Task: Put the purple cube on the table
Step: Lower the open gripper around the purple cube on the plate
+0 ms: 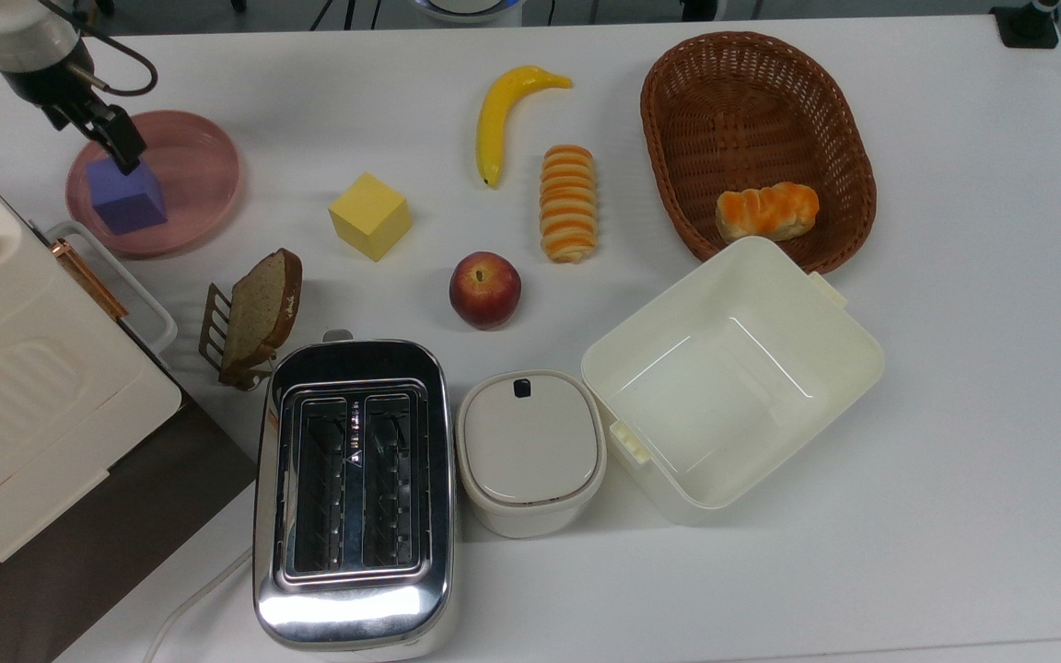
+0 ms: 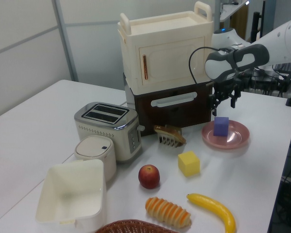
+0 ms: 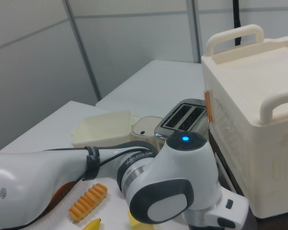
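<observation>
Item: purple cube (image 1: 127,197), resting on pink plate (image 1: 199,175), top view's far left. Likely light, matte, firm; grip opposite flat faces. Gripper (image 2: 224,98) just above, jaws open around nothing.

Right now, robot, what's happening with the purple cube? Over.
Gripper open above the cube. Cube sits on the pink plate, not gripped. Nothing in the way.

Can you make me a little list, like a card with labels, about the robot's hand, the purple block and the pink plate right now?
robot hand: gripper hovers just above the block, not touching it
fingers: open
purple cube: sits on the plate, toward the top view's left side
pink plate: on the white table, by the cream cabinet
nearest neighbour: yellow cube, on the table
job: not yet done
</observation>
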Motion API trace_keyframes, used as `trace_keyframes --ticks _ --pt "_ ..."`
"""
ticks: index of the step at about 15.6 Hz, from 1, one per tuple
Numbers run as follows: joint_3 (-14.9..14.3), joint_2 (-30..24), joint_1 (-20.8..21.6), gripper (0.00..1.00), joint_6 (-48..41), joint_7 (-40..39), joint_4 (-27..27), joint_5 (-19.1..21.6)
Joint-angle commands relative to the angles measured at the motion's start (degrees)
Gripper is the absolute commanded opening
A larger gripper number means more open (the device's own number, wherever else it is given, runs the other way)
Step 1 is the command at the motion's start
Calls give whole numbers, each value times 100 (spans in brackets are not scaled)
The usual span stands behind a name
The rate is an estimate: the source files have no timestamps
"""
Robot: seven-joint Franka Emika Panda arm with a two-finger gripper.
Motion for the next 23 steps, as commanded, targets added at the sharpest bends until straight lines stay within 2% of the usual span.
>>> trace_keyframes --ticks 1,10,18,23 --pt "42 -34 -9 100 350 -161 -263 -148" --pt "78 195 -9 100 535 -161 -342 -316" --pt "95 212 -9 100 825 -161 -544 -658" --pt "166 247 -18 100 825 -222 -544 -667"
